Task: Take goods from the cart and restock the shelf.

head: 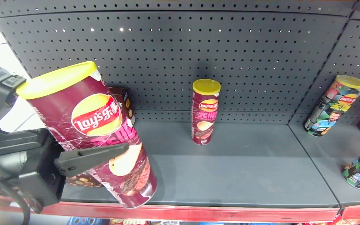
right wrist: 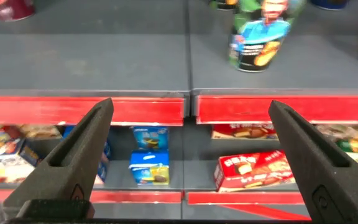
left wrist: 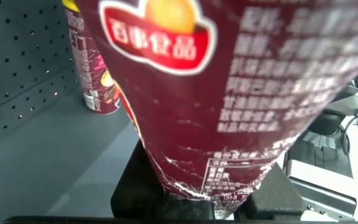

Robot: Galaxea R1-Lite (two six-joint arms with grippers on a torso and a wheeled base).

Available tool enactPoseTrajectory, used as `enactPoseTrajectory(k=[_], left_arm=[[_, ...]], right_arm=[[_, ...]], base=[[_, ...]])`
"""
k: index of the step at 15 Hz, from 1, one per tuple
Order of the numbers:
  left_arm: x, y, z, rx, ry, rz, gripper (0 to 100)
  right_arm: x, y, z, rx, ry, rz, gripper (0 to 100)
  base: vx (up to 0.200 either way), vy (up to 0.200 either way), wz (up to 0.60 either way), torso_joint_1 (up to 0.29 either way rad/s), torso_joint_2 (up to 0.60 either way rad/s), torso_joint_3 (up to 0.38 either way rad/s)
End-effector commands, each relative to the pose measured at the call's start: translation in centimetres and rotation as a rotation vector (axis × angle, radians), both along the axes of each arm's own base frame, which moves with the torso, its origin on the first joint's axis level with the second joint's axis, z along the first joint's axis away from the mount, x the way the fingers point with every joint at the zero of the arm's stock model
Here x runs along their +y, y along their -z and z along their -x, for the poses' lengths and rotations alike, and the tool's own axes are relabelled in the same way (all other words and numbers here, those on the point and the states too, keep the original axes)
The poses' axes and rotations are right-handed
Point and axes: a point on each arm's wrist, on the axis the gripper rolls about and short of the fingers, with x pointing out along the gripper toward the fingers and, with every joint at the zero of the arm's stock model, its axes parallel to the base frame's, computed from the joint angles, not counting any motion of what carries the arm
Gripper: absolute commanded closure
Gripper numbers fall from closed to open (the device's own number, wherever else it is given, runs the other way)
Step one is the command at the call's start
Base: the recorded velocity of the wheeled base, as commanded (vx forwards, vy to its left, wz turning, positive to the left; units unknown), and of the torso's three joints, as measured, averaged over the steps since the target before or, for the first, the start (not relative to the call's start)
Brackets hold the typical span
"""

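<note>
while the left pincer clamps the tilted chip can at the front left of the shelf, best carry it deeper, stand it upright, then lower it beside the standing can; right pincer hangs wide, empty.

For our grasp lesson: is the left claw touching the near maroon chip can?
Touching. Head view shows the left claw clamped on the near maroon chip can.
</note>
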Motion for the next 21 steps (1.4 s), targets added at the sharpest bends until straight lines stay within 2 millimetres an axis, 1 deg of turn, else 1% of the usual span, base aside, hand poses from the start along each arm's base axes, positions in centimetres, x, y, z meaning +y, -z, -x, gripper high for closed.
enactPoseTrajectory(k=[1,2,3,4,5,6,8,9,10,11,12,13,14,15,16,18,19,21], left_arm=[[0.0,0.1,0.1,0.005,-0.017,-0.003,100],[0.1,0.4,0.1,0.011,-0.033,-0.004,100],[0.1,0.5,0.1,0.012,-0.039,-0.004,100],[0.1,0.5,0.0,0.017,-0.039,-0.006,100],[0.1,0.6,0.1,0.018,-0.039,-0.006,100],[0.1,0.6,0.1,0.015,-0.039,-0.005,100],[0.1,0.9,0.2,0.028,-0.04,-0.007,100],[0.2,0.9,0.1,0.032,-0.054,-0.008,100],[0.2,0.6,0.0,0.022,-0.06,-0.005,100],[0.2,0.5,0.0,0.016,-0.06,-0.003,100],[0.2,0.4,-0.1,0.016,-0.063,-0.001,100],[0.2,0.4,-0.1,0.018,-0.065,-0.002,100],[0.2,0.3,-0.1,0.016,-0.063,-0.001,100],[0.2,0.3,-0.1,0.016,-0.063,-0.001,100],[0.1,0.1,0.0,0.006,-0.056,0.003,100],[-0.1,-0.1,0.2,0.0,-0.045,0.005,100],[-0.1,-0.4,0.2,-0.009,-0.039,0.008,100],[-0.2,-0.4,0.2,-0.007,-0.039,0.008,100]], right_arm=[[0.0,0.0,0.0,0.005,-0.008,0.01,0],[0.0,-0.2,0.0,-0.007,-0.004,0.022,0],[0.0,-3.8,0.3,-0.052,-0.052,0.031,0],[0.2,-7.1,-1.6,0.05,-0.146,0.032,0],[0.3,-8.0,-2.0,0.037,-0.18,0.046,0],[0.5,-8.8,-2.7,0.047,-0.252,0.06,0],[0.6,-10.3,-4.3,0.102,-0.282,0.057,0],[0.8,-10.9,-5.6,0.138,-0.311,0.062,0],[1.0,-11.2,-6.6,0.132,-0.355,0.087,0],[1.4,-11.2,-7.9,0.128,-0.389,0.09,0],[1.6,-11.2,-8.5,0.09,-0.4,0.075,0],[1.9,-11.4,-9.4,0.106,-0.417,0.038,0],[2.2,-11.7,-9.8,0.116,-0.442,0.027,0],[2.2,-11.7,-9.8,0.116,-0.442,0.027,0],[3.0,-11.5,-11.9,0.184,-0.471,0.031,0],[3.5,-11.9,-13.6,0.152,-0.477,0.027,0],[4.3,-12.8,-15.9,0.103,-0.503,0.029,0],[5.4,-14.2,-18.3,0.071,-0.588,0.032,0]], base=[[0.0,0.0,0.0,0.0,0.0,0.0],[0.0,0.0,0.0,0.0,0.0,0.0],[0.0,0.0,0.0,0.0,0.0,0.0],[0.0,0.0,0.0,0.0,0.0,0.0],[0.0,0.0,0.0,0.0,0.0,0.0],[0.0,0.0,0.0,0.0,0.0,0.0],[0.0,0.0,0.0,0.0,0.0,0.0],[0.0,0.0,0.0,0.0,0.0,0.0],[0.0,0.0,0.0,0.0,0.0,0.0],[0.0,0.0,0.0,0.0,0.0,0.0],[0.0,0.0,0.0,0.0,0.0,0.0],[0.0,0.0,0.0,0.0,0.0,0.0],[0.0,0.0,0.0,0.0,0.0,0.0],[0.0,0.0,0.0,0.0,0.0,0.0],[0.0,0.0,0.0,0.0,0.0,0.0],[0.0,0.0,0.0,0.0,0.0,0.0],[0.0,0.0,0.0,0.0,0.0,0.0],[0.0,0.0,0.0,0.0,0.0,0.0]])
